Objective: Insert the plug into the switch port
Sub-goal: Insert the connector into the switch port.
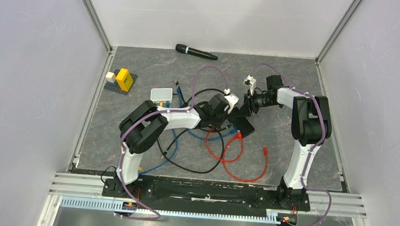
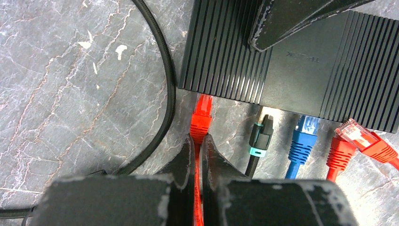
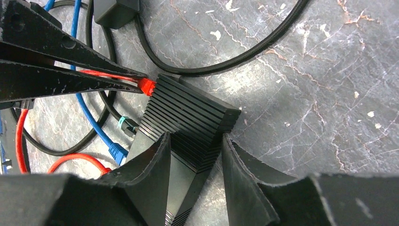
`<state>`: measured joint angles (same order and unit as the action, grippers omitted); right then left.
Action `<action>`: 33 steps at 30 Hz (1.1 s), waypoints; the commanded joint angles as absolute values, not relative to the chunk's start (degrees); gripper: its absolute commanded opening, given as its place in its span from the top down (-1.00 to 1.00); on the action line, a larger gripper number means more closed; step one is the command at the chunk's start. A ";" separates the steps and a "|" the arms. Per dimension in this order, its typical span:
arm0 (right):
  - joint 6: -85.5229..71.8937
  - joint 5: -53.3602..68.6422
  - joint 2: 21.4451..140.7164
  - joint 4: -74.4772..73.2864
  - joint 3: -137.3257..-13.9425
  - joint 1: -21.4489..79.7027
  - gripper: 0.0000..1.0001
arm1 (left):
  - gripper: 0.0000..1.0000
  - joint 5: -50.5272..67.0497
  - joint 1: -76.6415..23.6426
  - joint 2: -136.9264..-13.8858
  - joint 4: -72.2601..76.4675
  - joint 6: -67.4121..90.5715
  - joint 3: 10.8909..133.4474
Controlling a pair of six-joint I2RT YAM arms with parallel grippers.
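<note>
The left gripper's [image 2: 198, 141] jaws are pinched narrow on the tail of the red plug [image 2: 202, 113], holding its tip against the left end of the black switch's [image 2: 301, 61] ported edge. Whether it is seated I cannot tell. The right gripper's [image 3: 195, 139] jaws clamp the switch's sides at mid-desk [image 2: 70, 94], likely bracing it against the push.
</note>
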<state>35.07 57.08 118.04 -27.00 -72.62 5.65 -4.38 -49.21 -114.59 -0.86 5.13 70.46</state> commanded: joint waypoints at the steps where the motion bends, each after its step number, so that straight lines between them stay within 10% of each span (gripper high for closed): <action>1: 38.86 61.13 123.31 -39.15 -67.15 14.14 0.17 | 0.96 -1.84 -49.31 -118.83 24.93 6.12 76.38; 33: 38.68 62.17 126.39 -41.60 -69.70 18.42 0.17 | 0.95 16.81 -48.35 -128.14 59.36 14.71 78.43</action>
<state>39.13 47.72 117.97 -16.99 -75.79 5.67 -1.76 -45.28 -124.09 19.79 6.48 74.59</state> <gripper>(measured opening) 0.415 0.048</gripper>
